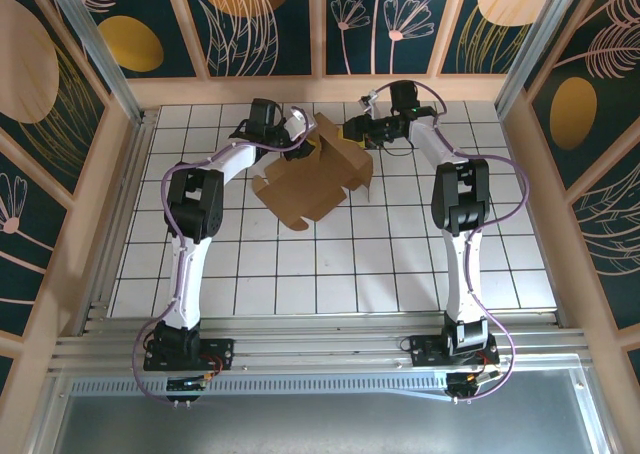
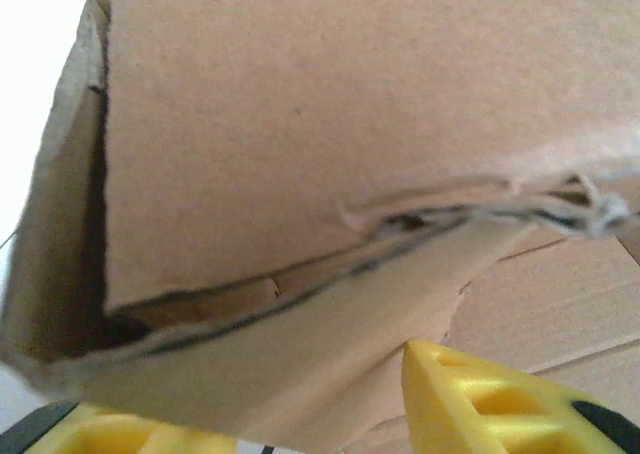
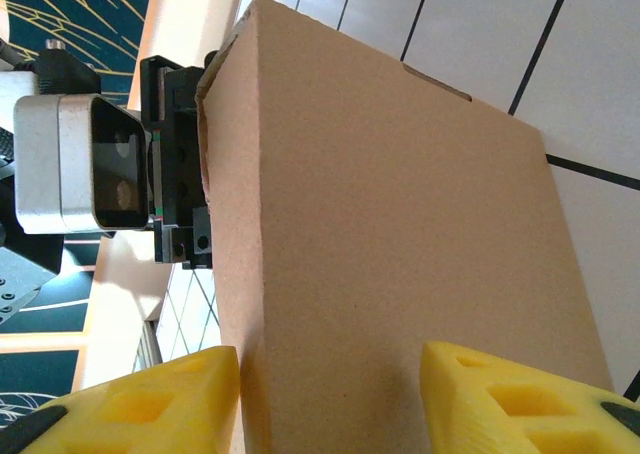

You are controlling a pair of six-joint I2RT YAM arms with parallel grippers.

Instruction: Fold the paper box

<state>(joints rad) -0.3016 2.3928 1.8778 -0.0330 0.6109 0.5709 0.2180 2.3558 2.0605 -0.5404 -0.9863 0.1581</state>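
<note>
While right claw point(image 3: 330, 352) straddles paper box point(image 3: 400, 224) edge, near tiles point(image 1: 350, 274) lie free.

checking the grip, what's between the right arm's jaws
Between the jaws of the right gripper stands a folded-up panel of the paper box, as the right wrist view shows.

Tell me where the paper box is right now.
In the top view, the paper box sits mid-far on the table, between the left hand and right hand.
</note>
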